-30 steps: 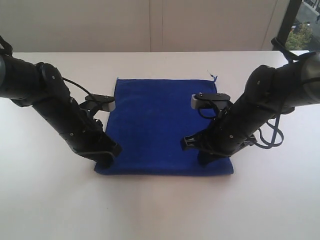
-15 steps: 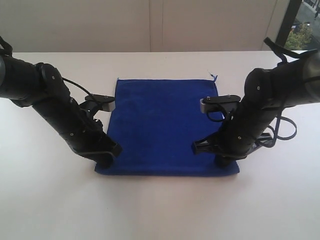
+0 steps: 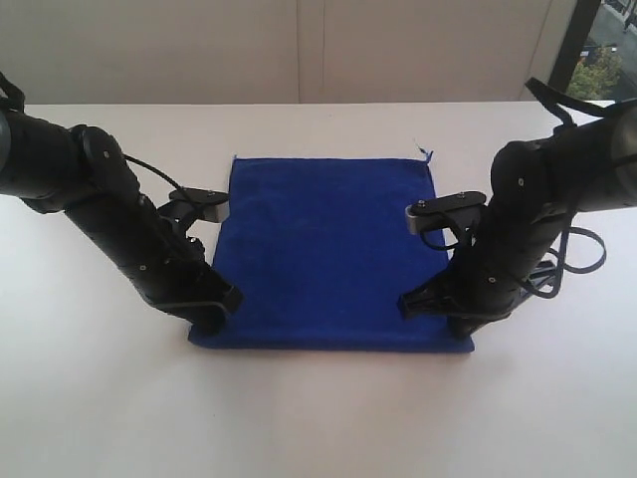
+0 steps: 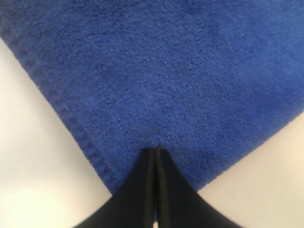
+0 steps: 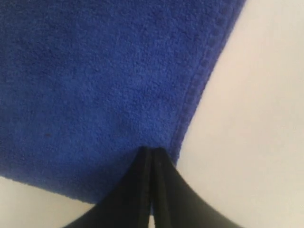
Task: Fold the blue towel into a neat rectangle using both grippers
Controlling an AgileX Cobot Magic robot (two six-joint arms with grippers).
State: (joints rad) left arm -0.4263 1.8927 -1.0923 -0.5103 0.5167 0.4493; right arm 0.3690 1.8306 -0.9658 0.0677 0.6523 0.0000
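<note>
The blue towel (image 3: 323,249) lies flat and spread out on the white table, its thread tag (image 3: 426,152) at the far right corner. My left gripper (image 3: 209,324) is shut, its tips pressed down on the towel's near left corner. In the left wrist view the left gripper (image 4: 156,150) has its black fingers together on the fleece (image 4: 166,71), with no cloth showing between them. My right gripper (image 3: 460,329) is shut too, standing on the near right corner. In the right wrist view the right gripper (image 5: 151,150) touches the towel (image 5: 95,71) just inside its hemmed edge.
The white table (image 3: 318,418) stretches around the towel on all sides. A pale wall runs along its far edge, with a window (image 3: 607,50) at the far right. Loose cables (image 3: 572,259) hang from the right arm.
The right arm has slid to the right along the towel's near edge, and the near right corner has shifted outward with it. The left arm has stayed still.
</note>
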